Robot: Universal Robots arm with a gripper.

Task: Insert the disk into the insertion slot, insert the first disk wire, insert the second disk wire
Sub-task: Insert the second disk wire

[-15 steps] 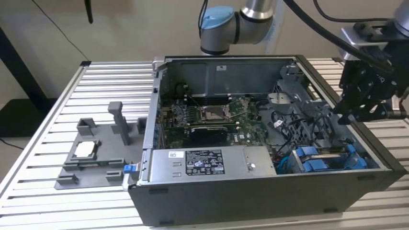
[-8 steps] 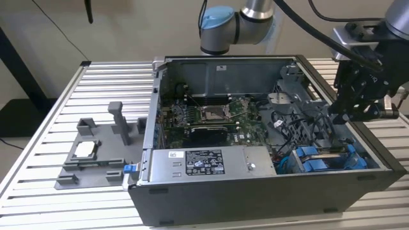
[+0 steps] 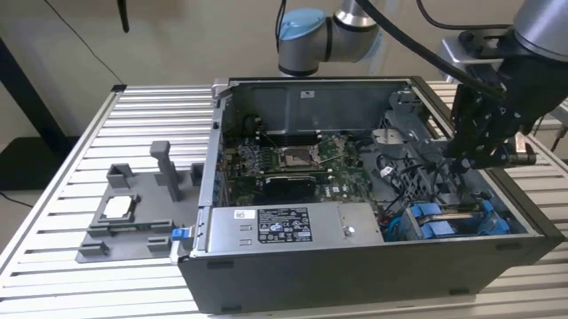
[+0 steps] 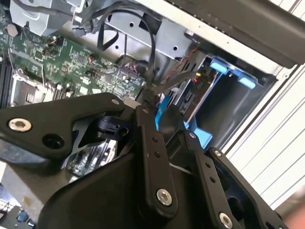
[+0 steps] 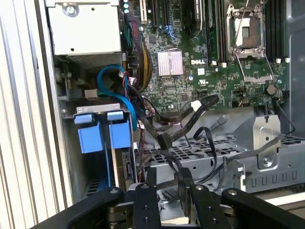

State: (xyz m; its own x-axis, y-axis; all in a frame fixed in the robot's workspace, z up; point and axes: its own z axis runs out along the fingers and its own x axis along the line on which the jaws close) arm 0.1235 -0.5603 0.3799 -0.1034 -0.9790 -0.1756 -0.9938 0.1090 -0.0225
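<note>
Two blue plastic tabs edged the insertion slot (image 3: pixel 457 222), a narrow dark grey metal bay in the computer case (image 3: pixel 355 279), just below the claw (image 3: pixel 472 158). The arm (image 3: pixel 310 33) held the claw pointing down; it was partly open.
</note>
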